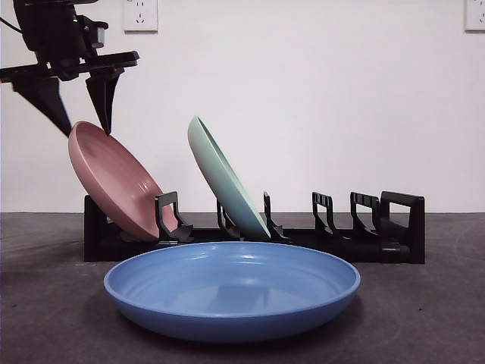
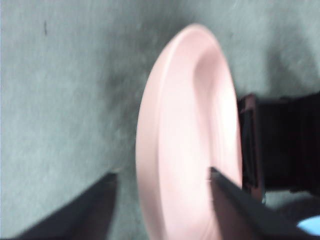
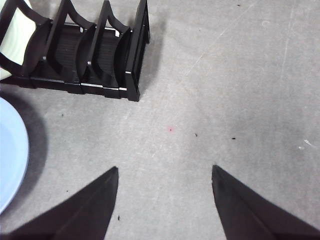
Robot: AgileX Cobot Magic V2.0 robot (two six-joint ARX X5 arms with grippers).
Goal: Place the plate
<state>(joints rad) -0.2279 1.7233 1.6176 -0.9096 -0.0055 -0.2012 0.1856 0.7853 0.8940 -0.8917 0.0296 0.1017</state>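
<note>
Nearest the front edge of the dark grey bench (image 1: pixel 45 318), a wide, shallow blue plastic plate (image 1: pixel 232 292) lies flat and untouched, just in front of the long black slotted dish rack (image 1: pixel 379 235). Behind it, a pale green plate (image 1: pixel 226 180) leans in a middle slot, and a pink round plate (image 1: pixel 114 178) leans in the slot at the rack's left end. The left gripper (image 1: pixel 79 102) hangs over the pink plate's upper rim with its jaws spread to either side of the rim, holding nothing. The risk, as I judge it, is a jaw knocking that rim as the gripper closes, tipping the plate out of its slot or rocking it into the green one. The right gripper (image 3: pixel 165 200) waits released over bare bench beyond the rack's right end. How deep the pink plate sits is hidden by the rack's prongs, and the left wrist view is blurred.
</note>
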